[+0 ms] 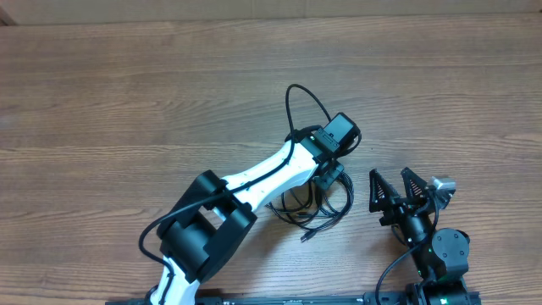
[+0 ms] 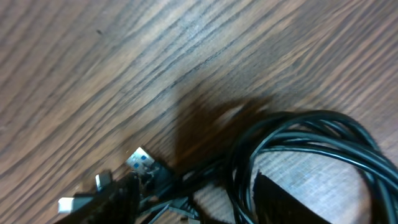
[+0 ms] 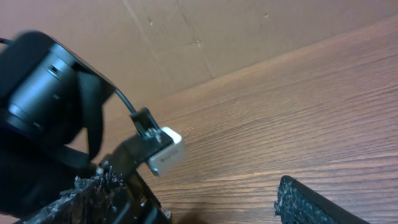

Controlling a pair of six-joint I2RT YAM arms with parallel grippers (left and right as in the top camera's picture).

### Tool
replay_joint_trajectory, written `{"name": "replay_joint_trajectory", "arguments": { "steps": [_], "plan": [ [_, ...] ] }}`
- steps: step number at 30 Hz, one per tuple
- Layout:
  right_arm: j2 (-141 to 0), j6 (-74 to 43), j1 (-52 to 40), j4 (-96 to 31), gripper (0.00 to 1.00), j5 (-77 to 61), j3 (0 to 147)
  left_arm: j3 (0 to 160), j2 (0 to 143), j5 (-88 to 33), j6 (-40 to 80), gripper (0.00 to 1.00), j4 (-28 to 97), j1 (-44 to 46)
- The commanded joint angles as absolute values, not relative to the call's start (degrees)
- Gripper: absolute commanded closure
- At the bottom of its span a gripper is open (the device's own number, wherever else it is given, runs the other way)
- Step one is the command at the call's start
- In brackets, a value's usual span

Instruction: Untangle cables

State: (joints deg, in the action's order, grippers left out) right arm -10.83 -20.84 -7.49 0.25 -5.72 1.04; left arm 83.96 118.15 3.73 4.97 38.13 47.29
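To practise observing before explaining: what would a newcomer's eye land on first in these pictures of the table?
First, the white-and-black left arm stretching diagonally over the wooden table, its tip above a coil of thin black cables. Close up, a silver USB plug lies beside the loops. At the lower right, the right gripper stands open, clear of the tangle.

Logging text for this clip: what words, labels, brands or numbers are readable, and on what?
None can be read in any view.
White block on the right arm: possible faint marking, too blurred to read.
Cables' plug ends: no legible marking.
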Motion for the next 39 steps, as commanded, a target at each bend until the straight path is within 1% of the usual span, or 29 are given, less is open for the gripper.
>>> {"name": "replay_joint_trajectory", "arguments": {
  "steps": [1,8,9,11,12,24,31,39],
  "plan": [
    [-10.37,-21.04,-7.33,0.27,0.17,-5.13,0.47,84.88,118.83,4.47,1.19,0.44,37.58,47.72],
    [-10.37,-21.04,-7.33,0.27,0.17,-5.13,0.47,84.88,118.83,4.49,0.99,0.53,37.1,47.79],
    [-10.37,-21.04,-7.33,0.27,0.17,-5.13,0.47,84.88,118.83,4.49,0.99,0.55,37.15,47.86],
    [-10.37,-21.04,-7.33,0.27,0.17,-5.13,0.47,84.88,118.83,4.51,0.99,0.63,37.23,48.16],
    [-10.37,-21.02,-7.33,0.27,0.17,-5.13,0.47,84.88,118.83,4.51,0.99,0.64,37.23,48.27],
    [-10.37,-21.04,-7.33,0.27,0.16,-5.13,0.47,84.86,118.83,5.08,1.04,0.61,37.28,49.58],
    [-10.37,-21.04,-7.33,0.27,0.16,-5.13,0.47,84.42,118.85,4.86,1.28,0.66,37.63,49.58],
    [-10.37,-21.04,-7.33,0.27,0.16,-5.13,0.47,83.94,120.73,3.99,1.67,0.67,37.63,49.69]
  ]
}}
